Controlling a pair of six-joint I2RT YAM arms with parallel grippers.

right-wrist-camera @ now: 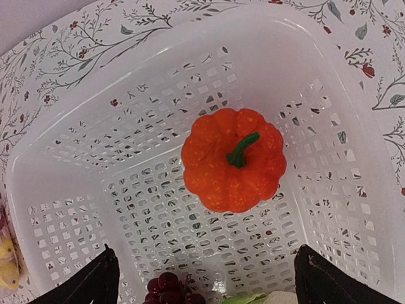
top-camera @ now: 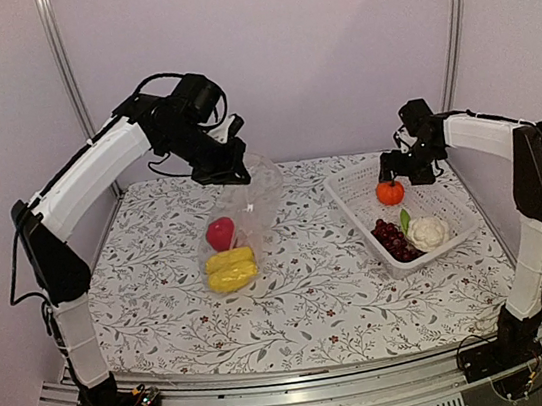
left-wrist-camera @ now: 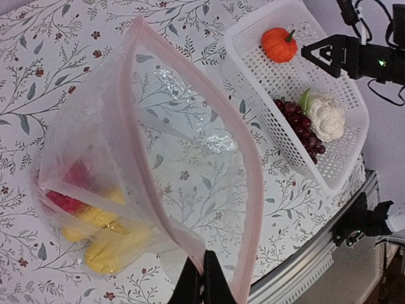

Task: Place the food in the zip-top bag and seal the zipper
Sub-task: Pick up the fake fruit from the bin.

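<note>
Above the basket (right-wrist-camera: 76,145), the right gripper (right-wrist-camera: 207,278) hangs wide open and empty over the pumpkin (right-wrist-camera: 233,159) lying at its far end (likely rigid, light and slick, best taken across its ribbed flanks), while the left gripper (left-wrist-camera: 202,284) clamps the rim of the limp bag (left-wrist-camera: 190,158).

White perforated plastic basket (top-camera: 350,187), centre right, resting on floral-print tablecloth (top-camera: 305,299); aluminium rail (top-camera: 306,380) along bottom edge; pale lilac wall (top-camera: 328,33) behind.

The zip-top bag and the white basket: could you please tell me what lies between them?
Only bare flowered tablecloth separates the zip-top bag from the white basket, as the top external view shows.
</note>
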